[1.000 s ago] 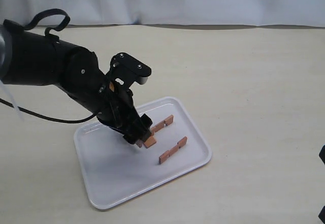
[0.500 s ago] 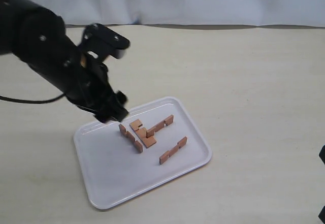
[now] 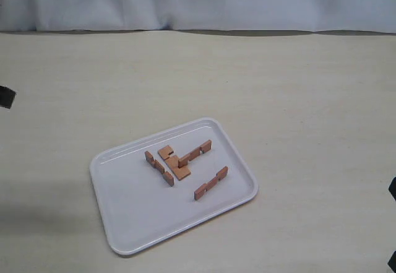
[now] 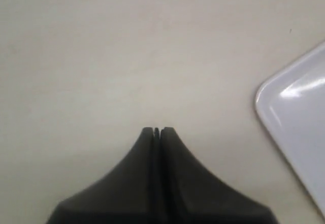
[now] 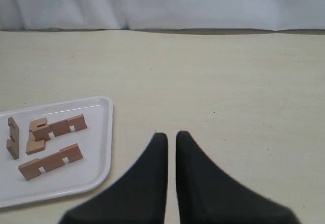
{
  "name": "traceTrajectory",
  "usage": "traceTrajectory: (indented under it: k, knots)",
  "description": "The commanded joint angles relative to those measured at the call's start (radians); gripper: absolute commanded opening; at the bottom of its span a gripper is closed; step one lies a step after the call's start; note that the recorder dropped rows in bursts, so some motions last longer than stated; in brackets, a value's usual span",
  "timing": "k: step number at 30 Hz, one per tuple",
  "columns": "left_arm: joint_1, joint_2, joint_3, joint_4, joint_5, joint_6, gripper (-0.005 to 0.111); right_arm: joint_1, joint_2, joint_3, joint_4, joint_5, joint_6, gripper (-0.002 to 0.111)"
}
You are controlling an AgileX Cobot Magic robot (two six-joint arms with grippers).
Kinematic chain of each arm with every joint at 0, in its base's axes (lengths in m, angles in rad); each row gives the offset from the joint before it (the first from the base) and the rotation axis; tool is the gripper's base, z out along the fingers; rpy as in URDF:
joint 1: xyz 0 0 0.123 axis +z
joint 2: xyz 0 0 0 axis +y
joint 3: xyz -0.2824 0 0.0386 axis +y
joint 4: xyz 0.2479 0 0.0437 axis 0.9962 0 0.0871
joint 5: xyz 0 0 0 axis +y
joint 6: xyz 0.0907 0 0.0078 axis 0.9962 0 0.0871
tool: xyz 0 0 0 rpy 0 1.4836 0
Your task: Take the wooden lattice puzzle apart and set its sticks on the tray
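The lattice puzzle lies apart on the white tray. One stick rests on its edge at the left. Two sticks touch each other in the middle. A further stick lies alone nearer the tray's right rim. The right wrist view shows the same sticks on the tray. My left gripper is shut and empty over bare table beside a tray corner. My right gripper is shut, empty and well apart from the tray.
The beige table stretches around the tray on all sides. A white curtain hangs along the far edge. A black bit of the left arm shows at the left border and dark bits of the right arm at the right border.
The left arm has lifted off the tray and pulled back to the left, almost out of the exterior view. The sticks it hovered over now lie uncovered on the tray.
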Motion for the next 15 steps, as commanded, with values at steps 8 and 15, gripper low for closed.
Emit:
traceTrajectory:
  k: [8, 15]
  knots:
    - [0.018, -0.664, 0.231, 0.042, -0.366, -0.032, 0.000, 0.002, -0.004, 0.004, 0.002, -0.004, -0.006, 0.006]
    - [0.018, -0.915, 0.384, 0.043, -0.551, -0.032, 0.000, 0.002, -0.004, 0.004, 0.002, -0.004, -0.006, 0.006]
